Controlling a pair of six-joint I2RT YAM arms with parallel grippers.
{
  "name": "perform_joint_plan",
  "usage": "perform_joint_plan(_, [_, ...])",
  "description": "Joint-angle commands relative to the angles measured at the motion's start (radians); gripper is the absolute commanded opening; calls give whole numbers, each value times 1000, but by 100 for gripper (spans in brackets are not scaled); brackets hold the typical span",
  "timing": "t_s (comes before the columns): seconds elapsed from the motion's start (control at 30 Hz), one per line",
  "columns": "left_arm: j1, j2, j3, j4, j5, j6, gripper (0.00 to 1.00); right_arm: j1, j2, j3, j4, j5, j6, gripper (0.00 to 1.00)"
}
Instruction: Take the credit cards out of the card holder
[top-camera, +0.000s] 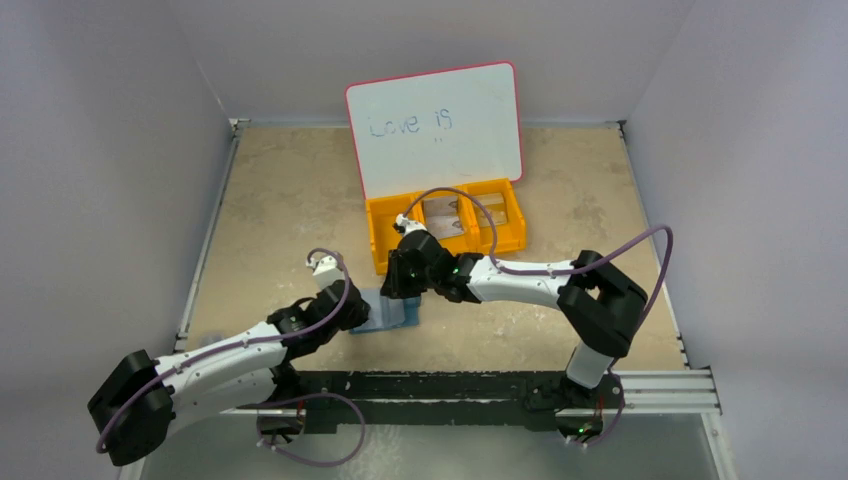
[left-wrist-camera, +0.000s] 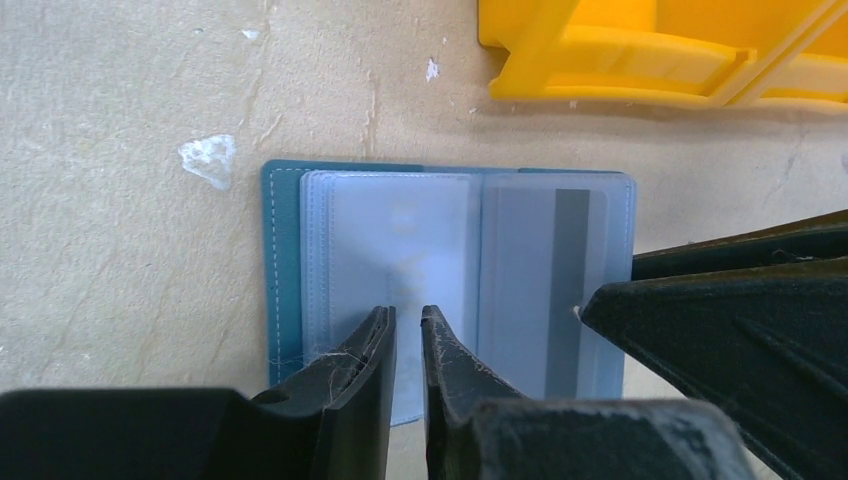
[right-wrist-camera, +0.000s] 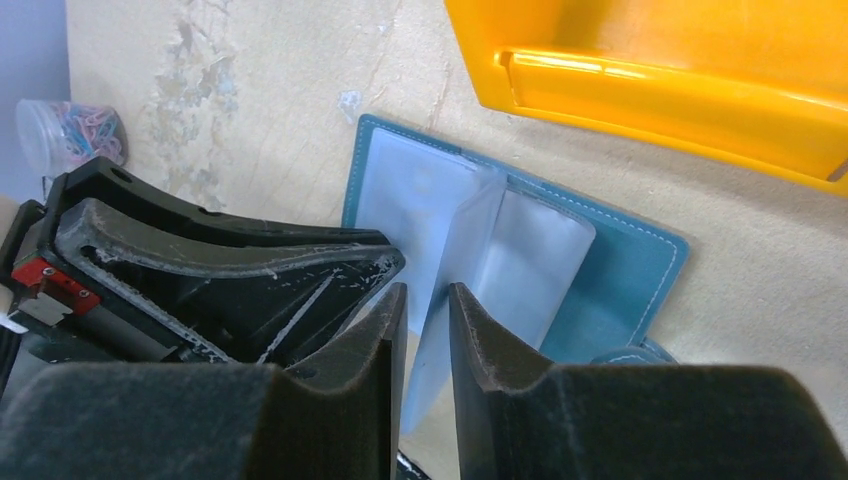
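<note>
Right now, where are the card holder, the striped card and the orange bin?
card holder (left-wrist-camera: 283, 270): left wrist view, on the teal cover's left edge.
striped card (left-wrist-camera: 572, 280): left wrist view, on its dark stripe, inside the right-hand sleeve.
orange bin (left-wrist-camera: 600, 60): left wrist view, on its near wall.

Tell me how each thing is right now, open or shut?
card holder, lying open, one clear page lifted.
striped card, tucked inside a clear pocket.
left gripper, jaws almost shut, tips on the holder's left page.
right gripper, jaws pinching the lifted page.
whiteboard, standing, written on.
orange bin, upright, open-topped.
</note>
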Motion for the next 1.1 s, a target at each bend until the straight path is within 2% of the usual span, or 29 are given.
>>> perform_joint_plan(0.0, [-1, -18, 21, -28, -42, -13, 16, 8, -7, -8, 81, -59, -41, 22])
perform_joint_plan(0.07, [-1, -17, 22, -29, -43, -15, 16, 8, -2, -9, 106, -94, -52, 18])
perform_joint_plan(0.17, [-1, -28, 27, -40, -55, -16, 16, 13, 18, 13, 91, -98, -63, 27])
perform_joint_plan(0.3, [-1, -71, 40, -96, -96, -27, 17, 14, 57, 43, 30, -63, -56, 26])
perform_joint_plan(0.57, [0, -133, 37, -162, -128, -46, 18, 36, 68, 62, 66, -97, -95, 28])
perform_joint_plan(1.07, [-1, -138, 52, -177, -138, -38, 18, 49, 37, 74, 2, -34, -109, 35])
